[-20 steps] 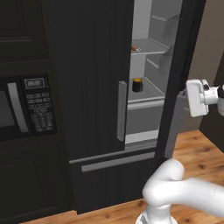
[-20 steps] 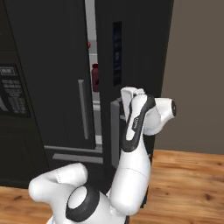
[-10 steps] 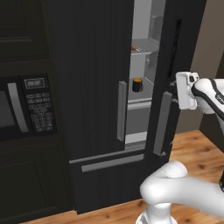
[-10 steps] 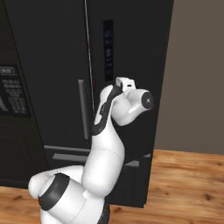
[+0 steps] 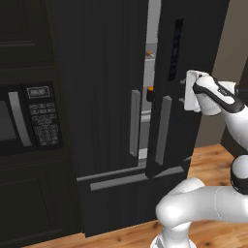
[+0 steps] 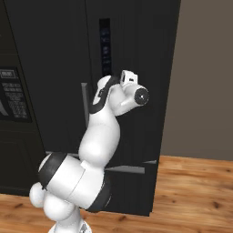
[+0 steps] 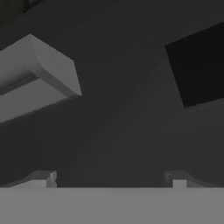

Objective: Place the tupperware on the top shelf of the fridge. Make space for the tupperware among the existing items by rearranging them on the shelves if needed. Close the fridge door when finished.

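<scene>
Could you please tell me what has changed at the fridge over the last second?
The right door of the fridge has swung most of the way shut, leaving a narrow gap onto the lit interior. The hand has followed, pressed against the door's outer face with fingers apart, gripping nothing. The left door, the bottom drawer and the microwave stayed put.

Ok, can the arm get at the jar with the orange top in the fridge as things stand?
Probably not. The right door is almost shut, leaving a narrow gap where the jar shows, and the open tool faces the door's outside.
</scene>
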{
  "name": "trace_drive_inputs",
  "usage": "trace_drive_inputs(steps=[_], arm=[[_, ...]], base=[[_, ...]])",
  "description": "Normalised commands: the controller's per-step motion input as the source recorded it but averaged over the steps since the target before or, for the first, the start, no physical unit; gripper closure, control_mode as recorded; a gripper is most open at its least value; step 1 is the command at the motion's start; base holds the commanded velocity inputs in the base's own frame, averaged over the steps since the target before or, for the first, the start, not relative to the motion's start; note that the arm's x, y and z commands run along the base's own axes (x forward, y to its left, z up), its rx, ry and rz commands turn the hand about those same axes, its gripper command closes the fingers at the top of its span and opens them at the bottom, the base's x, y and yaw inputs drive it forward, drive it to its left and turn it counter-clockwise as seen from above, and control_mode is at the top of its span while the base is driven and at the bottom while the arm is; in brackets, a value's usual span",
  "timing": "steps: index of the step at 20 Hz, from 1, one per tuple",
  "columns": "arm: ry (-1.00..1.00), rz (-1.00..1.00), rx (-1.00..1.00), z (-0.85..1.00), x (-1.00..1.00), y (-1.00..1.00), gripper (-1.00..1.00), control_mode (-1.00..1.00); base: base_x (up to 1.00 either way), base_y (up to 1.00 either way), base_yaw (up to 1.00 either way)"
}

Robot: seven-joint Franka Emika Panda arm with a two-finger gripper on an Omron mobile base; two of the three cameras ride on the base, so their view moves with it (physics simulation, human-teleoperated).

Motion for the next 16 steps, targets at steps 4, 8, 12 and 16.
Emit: trace_drive_inputs(steps=[4, 8, 12, 16], arm=[[0.0, -0.09, 0.12, 0.0, 0.49, 0.0, -1.0, -1.0], [0.0, -0.09, 0.11, 0.0, 0.44, 0.01, -1.0, -1.0], [0.0, -0.1, 0.11, 0.01, 0.48, 0.0, -1.0, -1.0], [0.0, -0.11, 0.09, 0.05, 0.5, 0.01, -1.0, -1.0]], base=[[0.0, 0.0, 0.0], [0.0, 0.0, 0.0], [0.0, 0.0, 0.0], [0.0, 0.0, 0.0]])
